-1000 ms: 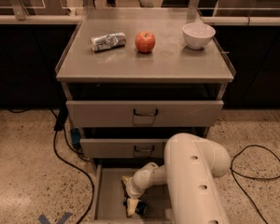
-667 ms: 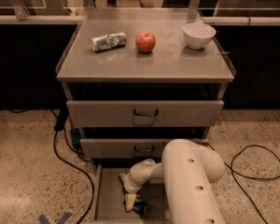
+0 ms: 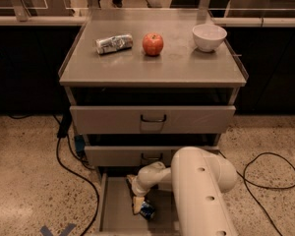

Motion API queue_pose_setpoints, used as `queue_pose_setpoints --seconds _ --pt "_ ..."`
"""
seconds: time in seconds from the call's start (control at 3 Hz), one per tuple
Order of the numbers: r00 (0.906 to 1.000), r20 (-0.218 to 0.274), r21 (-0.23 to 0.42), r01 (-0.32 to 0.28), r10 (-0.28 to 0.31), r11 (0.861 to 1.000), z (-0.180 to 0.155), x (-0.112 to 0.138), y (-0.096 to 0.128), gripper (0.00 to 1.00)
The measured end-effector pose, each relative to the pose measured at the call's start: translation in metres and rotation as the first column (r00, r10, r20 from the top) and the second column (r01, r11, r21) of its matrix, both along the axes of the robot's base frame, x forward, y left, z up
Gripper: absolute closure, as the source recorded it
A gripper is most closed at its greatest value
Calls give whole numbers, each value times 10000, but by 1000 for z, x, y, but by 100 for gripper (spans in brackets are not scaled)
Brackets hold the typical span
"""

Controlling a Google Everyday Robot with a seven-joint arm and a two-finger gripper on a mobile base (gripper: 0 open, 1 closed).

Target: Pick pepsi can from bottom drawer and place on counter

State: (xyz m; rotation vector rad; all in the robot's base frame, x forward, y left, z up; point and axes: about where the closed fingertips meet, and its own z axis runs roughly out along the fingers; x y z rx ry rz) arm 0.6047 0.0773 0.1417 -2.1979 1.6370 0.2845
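Since the earlier frame the gripper had stayed at about the same height and edged toward the drawer's back, and the pepsi can showed more plainly. It pointed down into the open bottom drawer, low over the grey floor near the drawer's left half. Whether it was clamped on the can, or merely against it, could not be told.

The pepsi can sat inside the bottom drawer, touching the gripper's lower right side, its dark blue body and a pale marking facing up. Its long axis could not be read with certainty; it looked tilted rather than squarely upright.

From the gripper the white wrist rose and bent right into the thick white arm link, which ran from the bottom edge up to the middle drawer's front and hid the bottom drawer's right half.

Above, the middle drawer and top drawer stood slightly pulled out. On the counter a silver-white can lay on its side at the left, a red apple just beside it, and a white bowl well apart at the right. Black cables trailed over the speckled floor.
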Motion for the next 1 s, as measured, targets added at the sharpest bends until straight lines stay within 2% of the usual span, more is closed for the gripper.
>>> queue_pose_setpoints --seconds 0.33,0.67,1.0 --pt "9998 61 -261 193 -192 9995 0 -3 0 0" --pt "9893 1007 -1110 -938 1051 9894 8 0 12 0" --pt "9525 1856 -2493 -1919 2414 9492 15 36 20 0"
